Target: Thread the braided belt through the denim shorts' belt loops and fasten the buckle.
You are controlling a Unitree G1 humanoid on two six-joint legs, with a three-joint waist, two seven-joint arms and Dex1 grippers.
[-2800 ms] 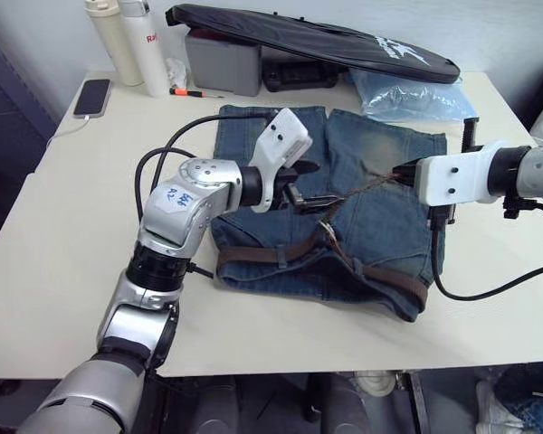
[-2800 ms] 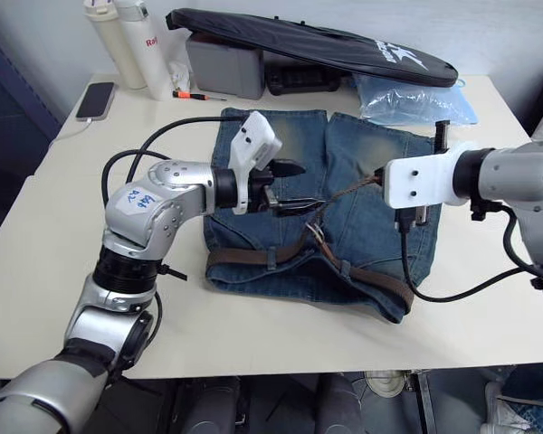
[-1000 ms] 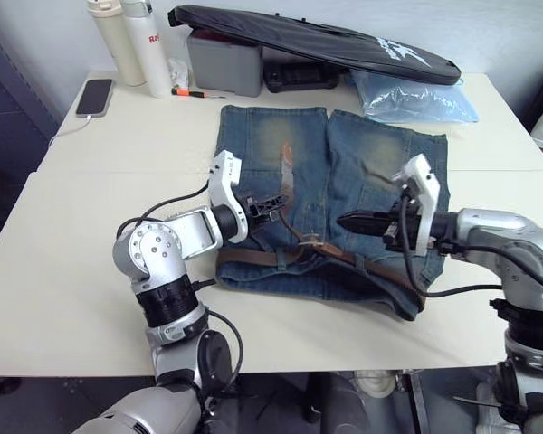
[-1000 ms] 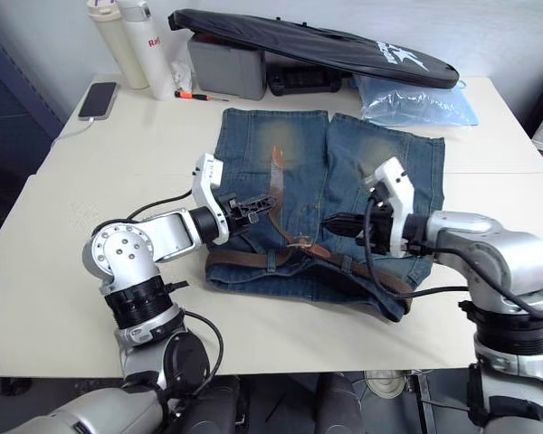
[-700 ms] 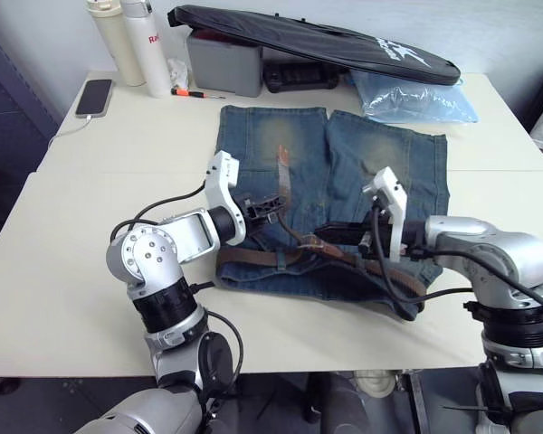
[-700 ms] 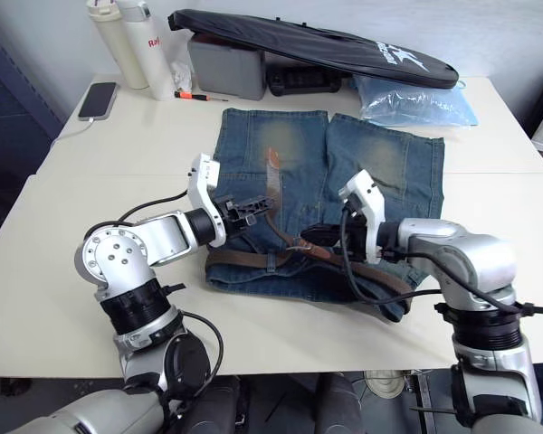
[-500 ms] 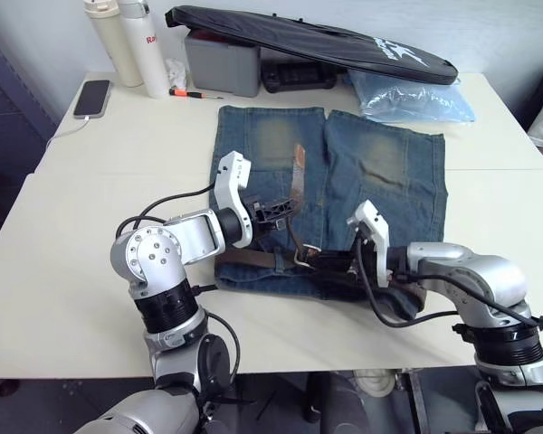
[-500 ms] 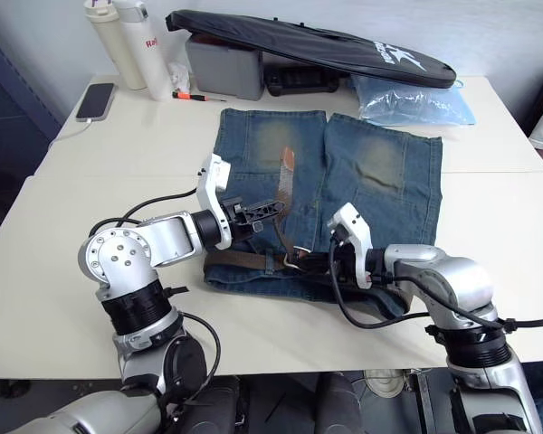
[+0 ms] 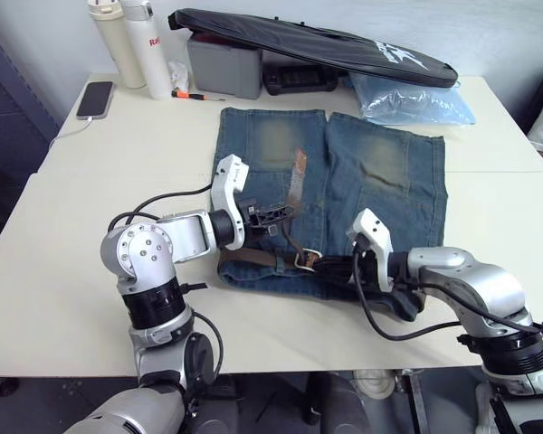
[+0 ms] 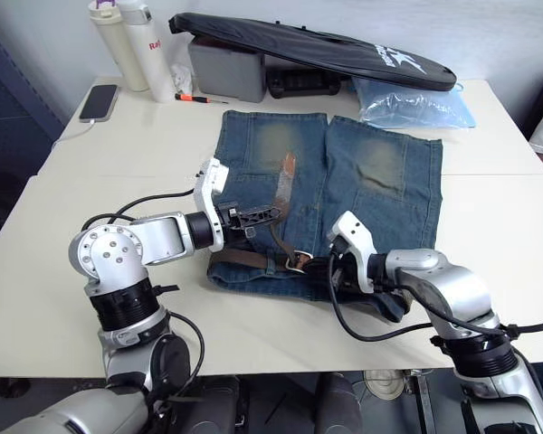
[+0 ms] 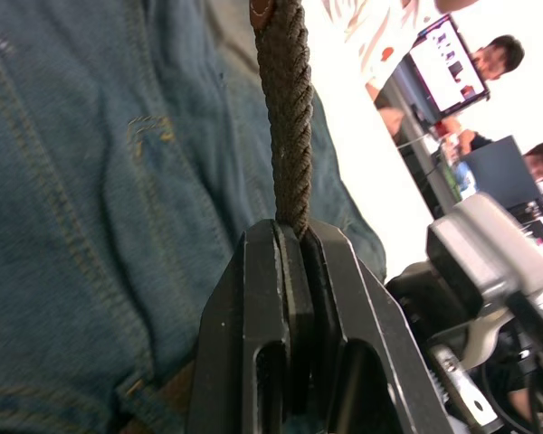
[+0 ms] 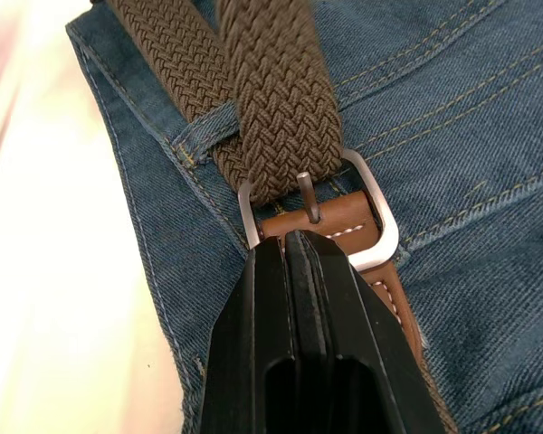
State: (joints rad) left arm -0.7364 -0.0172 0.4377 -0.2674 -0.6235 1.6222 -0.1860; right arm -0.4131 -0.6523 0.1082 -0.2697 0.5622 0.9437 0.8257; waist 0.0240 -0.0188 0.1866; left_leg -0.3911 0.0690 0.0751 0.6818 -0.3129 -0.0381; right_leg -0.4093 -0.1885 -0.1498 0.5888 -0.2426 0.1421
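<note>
The denim shorts (image 9: 330,194) lay flat on the cream table (image 9: 90,271), waistband toward the robot, with the braided belt (image 9: 253,258) running along that waistband through a belt loop (image 12: 204,136). The left end effector (image 9: 273,215), its black fingers (image 11: 281,298) pressed together on the strap, held the belt's free end above the left half of the shorts, so that the tan-tipped tail (image 9: 295,176) stood up over the denim. From the left wrist, the braid rose straight out of the closed jaws, with blue denim and its yellow stitching behind it. The right end effector (image 9: 330,265) lay low over the waistband near the middle of the shorts, its fingers (image 12: 299,316) shut together, their tips right at the tan leather tab behind the buckle (image 12: 321,212); whether they pinched anything could not be told. In the right wrist view the braid passed through the silver frame and the prong stood up from the strap. At the far edge of the table sat a long black bag (image 9: 317,45), a grey box (image 9: 222,65), two white bottles (image 9: 131,41), a phone (image 9: 94,97) and a clear plastic bag (image 9: 412,98). People at a screen (image 11: 452,63) showed beyond the table in the left wrist view.
</note>
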